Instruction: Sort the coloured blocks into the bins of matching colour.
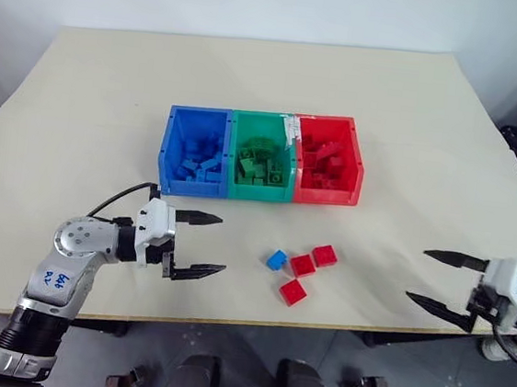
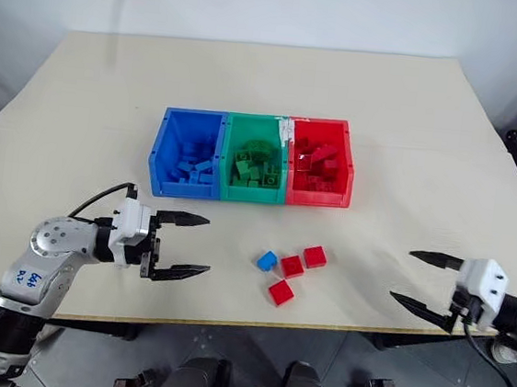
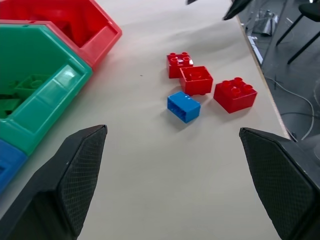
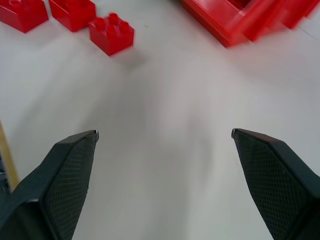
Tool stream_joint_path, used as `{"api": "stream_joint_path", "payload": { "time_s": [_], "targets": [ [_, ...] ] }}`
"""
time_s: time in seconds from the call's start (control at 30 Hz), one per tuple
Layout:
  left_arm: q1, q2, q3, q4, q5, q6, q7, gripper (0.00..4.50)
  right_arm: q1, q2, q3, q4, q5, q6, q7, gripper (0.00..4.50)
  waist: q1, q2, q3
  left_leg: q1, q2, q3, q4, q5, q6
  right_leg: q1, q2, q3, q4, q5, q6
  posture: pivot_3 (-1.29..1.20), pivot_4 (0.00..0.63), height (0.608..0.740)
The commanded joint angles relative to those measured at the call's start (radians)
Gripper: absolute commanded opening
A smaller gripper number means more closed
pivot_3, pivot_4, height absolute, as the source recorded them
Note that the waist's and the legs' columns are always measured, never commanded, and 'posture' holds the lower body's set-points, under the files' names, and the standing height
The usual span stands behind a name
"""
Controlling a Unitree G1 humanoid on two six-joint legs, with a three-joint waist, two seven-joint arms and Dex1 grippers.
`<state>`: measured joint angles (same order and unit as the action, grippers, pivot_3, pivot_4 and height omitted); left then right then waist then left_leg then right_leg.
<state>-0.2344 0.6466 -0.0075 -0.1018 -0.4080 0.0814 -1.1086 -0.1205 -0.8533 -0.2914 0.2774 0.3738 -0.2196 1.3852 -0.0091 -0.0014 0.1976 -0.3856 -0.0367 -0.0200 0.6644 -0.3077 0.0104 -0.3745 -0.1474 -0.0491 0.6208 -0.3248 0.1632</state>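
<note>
Blue block (image 1: 276,259) on counter (image 1: 411,154), nearer left gripper (image 1: 200,243); right gripper (image 1: 441,282) farther; both grippers' fingers apart, empty.

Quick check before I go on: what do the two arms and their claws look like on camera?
Left arm: silver-grey joint housings, a black lower segment, blue handwriting on a white label, a black cable looping over the wrist. Left claw and right claw: white bodies, each with two tapered black fingers with cross-hatched inner pads.
</note>
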Motion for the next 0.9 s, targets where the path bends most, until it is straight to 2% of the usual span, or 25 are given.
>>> {"api": "stream_joint_path", "payload": {
  "time_s": [0.03,0.2,0.37,0.47,0.7,0.9],
  "targets": [
    [0.026,0.023,0.027,-0.025,0.002,-0.014,-0.005,4.5,-0.109,-0.005,0.133,-0.014,-0.054,0.063,0.03,4.46,0.004,0.0,0.0,0.0,0.0,0.0,0.0,0.0,0.0,0.0,0.0,0.0,0.0,0.0,0.0,0.0,0.15,0.74],
    [0.071,0.034,0.053,-0.063,-0.001,-0.009,0.02,4.5,-0.281,0.046,0.295,0.063,-0.113,0.113,0.075,4.46,0.013,0.0,0.0,-0.001,-0.001,-0.002,0.0,0.0,0.0,0.0,-0.001,-0.001,0.0,0.0,0.0,0.0,0.15,0.74],
    [0.141,0.044,0.095,-0.123,-0.008,0.002,0.059,4.5,-0.389,0.123,0.392,0.164,-0.144,0.085,0.125,4.46,0.011,0.0,0.0,-0.003,-0.002,-0.004,0.001,0.0,0.0,0.0,-0.002,-0.003,-0.001,0.0,0.0,0.0,0.15,0.74],
    [0.178,0.051,0.122,-0.15,-0.01,0.008,0.078,4.5,-0.422,0.143,0.408,0.224,-0.158,0.051,0.141,3.82,0.006,0.0,0.0,-0.002,-0.002,-0.004,0.0,0.0,0.0,-0.001,-0.001,-0.003,-0.001,0.0,0.0,0.0,0.15,0.74],
    [0.214,0.05,0.147,-0.176,-0.009,0.009,0.105,4.5,-0.445,0.157,0.404,0.279,-0.155,0.012,0.16,1.41,0.009,0.0,0.0,-0.002,-0.002,-0.004,0.001,0.0,0.0,0.0,-0.001,-0.003,-0.001,0.0,0.0,0.0,0.15,0.74],
    [0.22,0.045,0.151,-0.184,-0.009,0.002,0.122,4.5,-0.435,0.15,0.334,0.248,-0.101,0.047,0.099,1.38,0.007,0.0,0.0,-0.002,-0.002,-0.004,0.001,-0.001,0.0,-0.001,-0.001,-0.003,0.0,0.0,0.0,0.0,0.15,0.74]
  ]
}}
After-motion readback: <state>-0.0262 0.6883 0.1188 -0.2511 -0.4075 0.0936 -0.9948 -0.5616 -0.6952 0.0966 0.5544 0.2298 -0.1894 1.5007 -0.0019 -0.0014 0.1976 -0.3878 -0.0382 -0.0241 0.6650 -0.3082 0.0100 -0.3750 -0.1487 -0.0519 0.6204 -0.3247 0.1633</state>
